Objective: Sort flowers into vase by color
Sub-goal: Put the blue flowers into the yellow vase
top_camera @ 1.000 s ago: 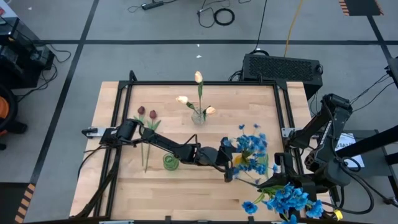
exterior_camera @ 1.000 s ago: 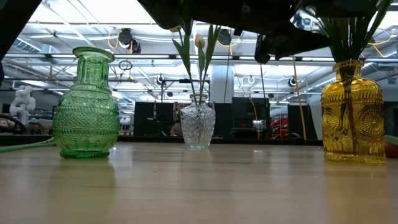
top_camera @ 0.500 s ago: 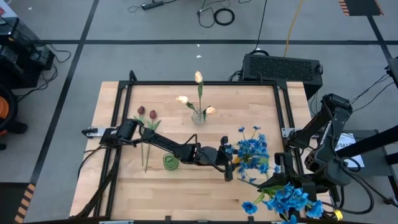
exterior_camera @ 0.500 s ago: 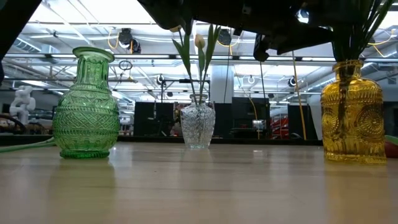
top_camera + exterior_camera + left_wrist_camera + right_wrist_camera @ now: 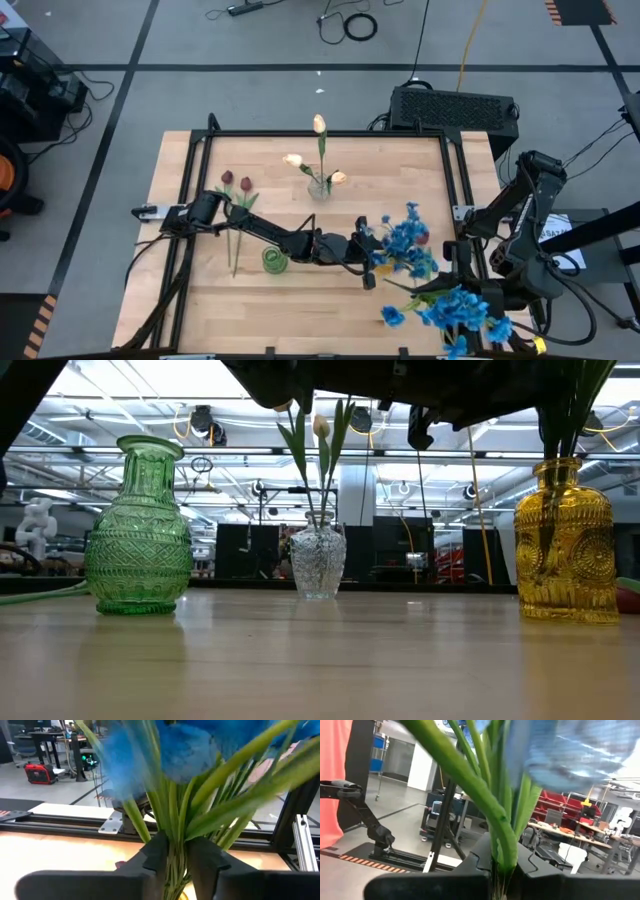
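A yellow glass vase (image 5: 565, 545) stands right of centre with blue flowers (image 5: 405, 240) in it. My left gripper (image 5: 368, 262) reaches in from the table's left and is shut on their green stems. My right gripper (image 5: 502, 870) is near the front right corner, shut on a second bunch of blue flowers (image 5: 455, 310). Cream tulips (image 5: 318, 150) stand in a clear vase (image 5: 320, 560) at the far middle. Two dark red tulips (image 5: 237, 183) lie flat on the table at the left, beside an empty green vase (image 5: 140, 530). My left gripper pinches several green stems (image 5: 175, 852) between its two fingers (image 5: 155, 854), just above the yellow vase's mouth. The fingers come level from the table's left and lie across the stems. The stems stand upright, their lower ends in the vase. My right gripper pinches the green stems (image 5: 502, 857) of the second blue bunch between its two fingers (image 5: 475, 865). The stems rise out of the shut fingers and the blooms spread close before the wrist camera. The bunch is lifted clear of the table.
A black metal frame (image 5: 325, 133) runs around the wooden tabletop. The green vase (image 5: 275, 260) stands right under my left arm's forearm. Bare wood (image 5: 300, 310) lies along the near edge, left of the right gripper's bunch.
My left gripper has shut on the stems of the blue flowers in the yellow vase, drawing them together. My right gripper has barely moved and still holds its blue bunch.
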`<act>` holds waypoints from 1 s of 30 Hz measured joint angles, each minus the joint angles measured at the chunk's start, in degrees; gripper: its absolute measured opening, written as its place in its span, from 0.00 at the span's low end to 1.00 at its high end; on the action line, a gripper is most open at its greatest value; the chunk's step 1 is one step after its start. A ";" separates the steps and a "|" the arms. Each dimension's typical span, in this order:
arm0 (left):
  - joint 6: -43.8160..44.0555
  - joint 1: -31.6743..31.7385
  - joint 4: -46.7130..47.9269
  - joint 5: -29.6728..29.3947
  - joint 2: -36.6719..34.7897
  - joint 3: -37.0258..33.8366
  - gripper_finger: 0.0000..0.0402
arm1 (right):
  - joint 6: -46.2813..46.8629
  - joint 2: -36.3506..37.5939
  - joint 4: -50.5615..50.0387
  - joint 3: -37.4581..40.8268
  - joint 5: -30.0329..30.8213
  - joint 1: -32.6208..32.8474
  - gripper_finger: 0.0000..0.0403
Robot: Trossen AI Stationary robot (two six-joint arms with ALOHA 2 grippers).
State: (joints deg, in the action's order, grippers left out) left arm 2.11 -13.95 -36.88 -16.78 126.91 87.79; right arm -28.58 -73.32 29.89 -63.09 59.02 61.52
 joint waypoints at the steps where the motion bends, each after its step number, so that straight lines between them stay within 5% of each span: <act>1: -0.02 0.01 -0.01 0.05 0.00 0.00 0.15 | 0.00 0.02 0.00 0.00 -0.02 0.02 0.02; 16: -1.16 0.02 -0.04 0.48 0.00 0.00 0.08 | -2.95 0.03 4.57 -0.02 15.01 7.83 0.02; 24: -1.49 -0.05 -0.41 1.92 -0.22 0.00 0.08 | -0.89 0.09 4.71 -0.02 30.01 13.92 0.02; 30: -1.49 -0.09 -0.27 2.43 -0.22 0.00 0.08 | -1.62 1.84 7.20 -0.02 25.81 12.43 0.02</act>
State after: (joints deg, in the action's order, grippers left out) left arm 0.62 -14.04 -37.15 -14.35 126.69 87.79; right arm -30.20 -71.48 37.09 -63.11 84.83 73.95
